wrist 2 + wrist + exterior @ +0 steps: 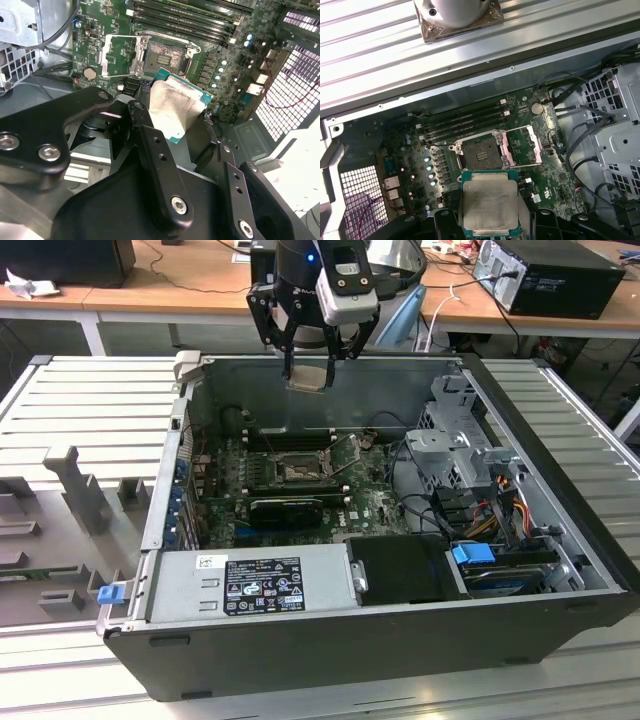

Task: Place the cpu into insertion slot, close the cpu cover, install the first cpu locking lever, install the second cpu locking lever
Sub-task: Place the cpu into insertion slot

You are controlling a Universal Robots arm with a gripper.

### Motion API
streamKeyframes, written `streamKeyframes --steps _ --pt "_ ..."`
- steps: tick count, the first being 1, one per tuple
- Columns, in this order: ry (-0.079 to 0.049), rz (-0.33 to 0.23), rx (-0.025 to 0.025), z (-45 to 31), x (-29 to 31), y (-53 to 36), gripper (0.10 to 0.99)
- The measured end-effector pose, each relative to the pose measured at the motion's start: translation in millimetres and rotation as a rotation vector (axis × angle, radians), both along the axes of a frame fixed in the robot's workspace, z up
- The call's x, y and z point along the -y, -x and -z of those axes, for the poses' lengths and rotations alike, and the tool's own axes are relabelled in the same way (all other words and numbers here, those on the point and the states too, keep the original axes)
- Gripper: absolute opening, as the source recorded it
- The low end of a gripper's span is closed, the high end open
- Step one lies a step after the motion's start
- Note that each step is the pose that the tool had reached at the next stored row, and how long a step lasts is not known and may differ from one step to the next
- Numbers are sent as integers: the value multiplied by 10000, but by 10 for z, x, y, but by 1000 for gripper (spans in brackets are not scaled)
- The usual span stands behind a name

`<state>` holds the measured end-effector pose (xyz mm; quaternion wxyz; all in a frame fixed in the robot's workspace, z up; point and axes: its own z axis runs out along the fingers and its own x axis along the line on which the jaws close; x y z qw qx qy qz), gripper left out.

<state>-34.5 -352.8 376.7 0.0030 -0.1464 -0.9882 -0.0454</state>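
Jaws are closed on the cpu point(306, 380), pinching the flat chip by two opposite edges with its pale metal face up. In the exterior view the gripper point(308, 370) hangs high over the far rim of the open computer case point(400, 640), so the chip is well above the motherboard point(375, 505) and touches nothing else. The insertion slot point(481, 153) lies bare below it, and both wrist views show its dark centre unobstructed. The cpu cover point(522, 145) is swung open and lies to the exterior view's right of the slot, clear of the way down.

Placing the chip well seems to depend on alignment more than force. Its edges should be square to the socket's rim and its face level before it goes in, since a tilted corner could catch the rim or the contacts. A straight, slow descent centred on the socket, keeping the fingers point(150, 145) off the open cover, looks safest.
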Motion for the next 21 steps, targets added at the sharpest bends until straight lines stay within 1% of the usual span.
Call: streamKeyframes --steps 21 --pt "-1 325 0 0 0 0 529"
